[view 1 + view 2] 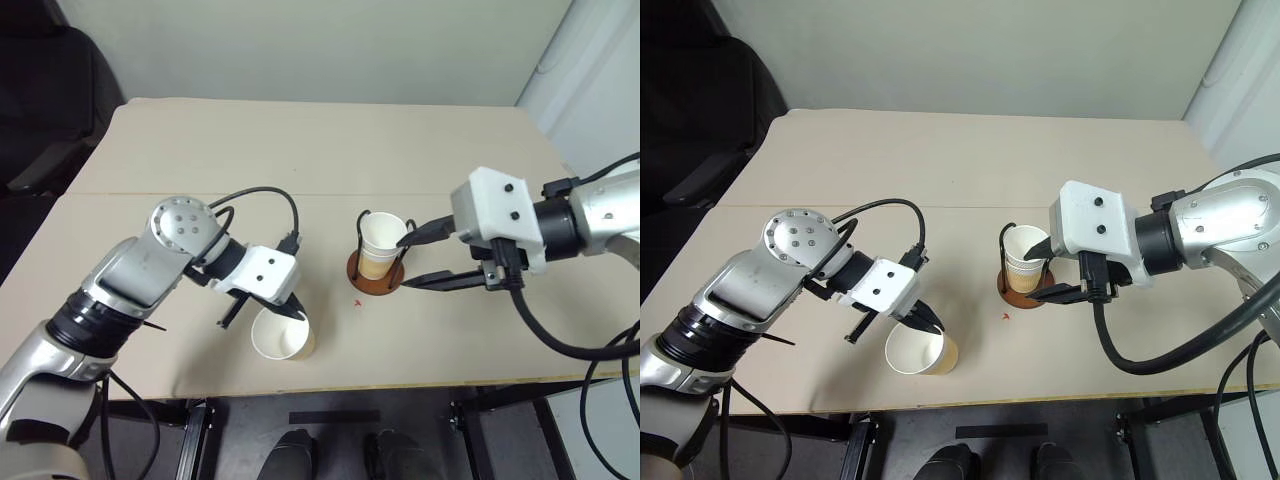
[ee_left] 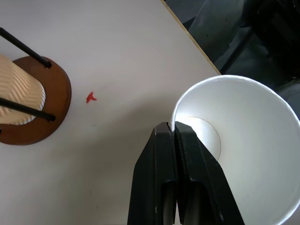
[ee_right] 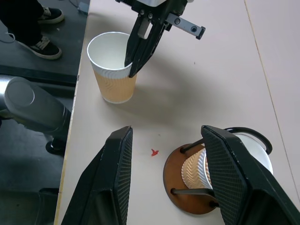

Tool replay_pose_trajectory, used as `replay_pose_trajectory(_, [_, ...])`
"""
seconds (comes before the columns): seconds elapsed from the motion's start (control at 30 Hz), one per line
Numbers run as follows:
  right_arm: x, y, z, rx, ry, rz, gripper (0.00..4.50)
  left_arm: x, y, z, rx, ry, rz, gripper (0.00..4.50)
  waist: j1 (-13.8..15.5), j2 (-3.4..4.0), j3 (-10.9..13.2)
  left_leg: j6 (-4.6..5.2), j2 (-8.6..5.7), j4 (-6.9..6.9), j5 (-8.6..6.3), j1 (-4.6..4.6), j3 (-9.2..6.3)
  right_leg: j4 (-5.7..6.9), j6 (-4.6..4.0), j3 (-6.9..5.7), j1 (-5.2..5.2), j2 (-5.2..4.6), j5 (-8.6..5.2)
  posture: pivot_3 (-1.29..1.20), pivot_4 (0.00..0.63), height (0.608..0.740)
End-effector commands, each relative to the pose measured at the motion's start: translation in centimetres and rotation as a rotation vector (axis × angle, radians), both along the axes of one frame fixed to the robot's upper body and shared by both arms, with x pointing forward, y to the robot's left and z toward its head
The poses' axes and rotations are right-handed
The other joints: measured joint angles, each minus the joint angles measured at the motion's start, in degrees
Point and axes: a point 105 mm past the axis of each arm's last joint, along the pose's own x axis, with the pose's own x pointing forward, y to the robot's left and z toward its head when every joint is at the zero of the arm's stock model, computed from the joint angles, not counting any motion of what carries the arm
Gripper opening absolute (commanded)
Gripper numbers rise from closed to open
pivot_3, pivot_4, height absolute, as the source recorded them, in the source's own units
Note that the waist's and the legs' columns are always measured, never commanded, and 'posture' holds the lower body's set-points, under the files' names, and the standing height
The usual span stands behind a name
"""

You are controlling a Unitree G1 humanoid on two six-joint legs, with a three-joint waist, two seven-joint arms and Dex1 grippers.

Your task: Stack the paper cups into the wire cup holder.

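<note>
- Beige table (image 1: 300, 150); wire cup holder (image 1: 376, 271) mid-table, nested cups (image 1: 383, 243) inside.
- Left gripper (image 2: 175, 136) pinches rim of loose cup (image 1: 281, 336) near front edge.
- Right gripper (image 3: 166, 176), jaws spread, is beside holder.
- Risk: thin rim pinch may slip or crush on lifting.

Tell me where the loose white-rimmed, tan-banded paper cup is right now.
The loose paper cup stands near the table's front edge, on the robot's left of the wire cup holder, its rim pinched by the left gripper.
</note>
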Motion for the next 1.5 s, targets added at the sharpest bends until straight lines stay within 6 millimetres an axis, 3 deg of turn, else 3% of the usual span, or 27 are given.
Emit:
replay_pose_trajectory(0.03, [0.0,-0.4,1.0,0.005,-0.043,-0.004,2.3,-0.5,-0.1,1.4,-0.015,-0.003,-0.021,0.01,0.0,0.0,0.0,0.0,0.0,0.0,0.0,0.0,0.0,0.0,0.0,0.0,0.0,0.0,0.0,0.0,0.15,0.74])
replay_pose_trajectory(0.43, [0.4,-0.7,1.1,-0.004,-0.026,-0.012,2.3,0.3,-1.1,8.0,-0.144,0.008,0.005,0.01,-0.1,0.0,0.0,0.0,0.0,-0.04,0.0,0.01,0.0,-0.02,-0.01,0.0,0.0,0.0,0.0,0.0,0.15,0.74])
replay_pose_trajectory(0.57, [0.5,-0.6,1.0,-0.006,-0.012,-0.015,2.3,0.8,-2.4,11.3,-0.227,0.0,-0.017,0.01,0.2,0.0,0.0,0.0,-0.01,-0.02,0.0,0.0,-0.02,-0.04,-0.01,-0.01,0.02,-0.01,0.01,0.0,0.15,0.74])
replay_pose_trajectory(0.67, [0.4,-0.7,0.9,-0.012,0.003,-0.015,2.3,0.5,-3.3,12.5,-0.255,0.032,-0.049,0.01,0.1,0.0,0.0,0.02,-0.02,-0.04,-0.01,0.0,-0.02,-0.09,-0.01,0.0,0.03,-0.04,0.01,0.0,0.15,0.74])
replay_pose_trajectory(0.73, [0.4,-0.7,0.9,-0.015,0.007,-0.015,2.3,3.7,-4.4,13.7,-0.26,0.005,-0.001,0.01,0.6,0.0,0.0,0.02,-0.02,-0.08,-0.02,0.0,-0.02,-0.1,-0.01,-0.03,0.03,-0.03,0.0,0.0,0.15,0.74])
replay_pose_trajectory(0.8, [0.4,-0.7,0.9,-0.017,0.007,-0.016,2.3,5.7,-5.0,14.1,-0.23,-0.028,0.034,0.01,0.9,0.01,0.0,0.03,-0.01,-0.05,-0.01,-0.01,-0.11,-0.1,-0.01,-0.05,0.08,-0.07,0.01,0.0,0.15,0.74])
replay_pose_trajectory(0.97, [0.3,-0.7,0.9,-0.019,0.007,-0.019,2.3,7.9,-6.2,15.0,-0.202,-0.112,0.05,0.01,0.4,0.09,0.1,0.1,-0.02,-0.17,-0.06,-0.04,-0.05,-0.28,0.0,-0.01,0.04,-0.1,0.01,0.0,0.15,0.74])
replay_pose_trajectory(1.3, [0.3,-0.4,0.8,-0.015,0.002,-0.02,2.3,8.2,-10.5,16.5,-0.306,-0.108,-0.008,0.01,1.0,0.15,0.1,0.11,0.0,-0.9,-0.06,-0.46,0.01,-0.9,0.08,-0.03,-0.28,-0.07,0.03,0.0,0.15,0.74])
replay_pose_trajectory(1.5, [0.3,-0.3,0.6,-0.01,-0.002,-0.032,2.3,8.3,-11.9,16.1,-0.307,-0.096,-0.021,0.01,1.6,0.15,0.1,0.11,-0.03,-0.53,-0.06,-0.83,0.14,-0.91,0.18,0.02,-0.7,-0.04,0.0,0.0,0.15,0.74])
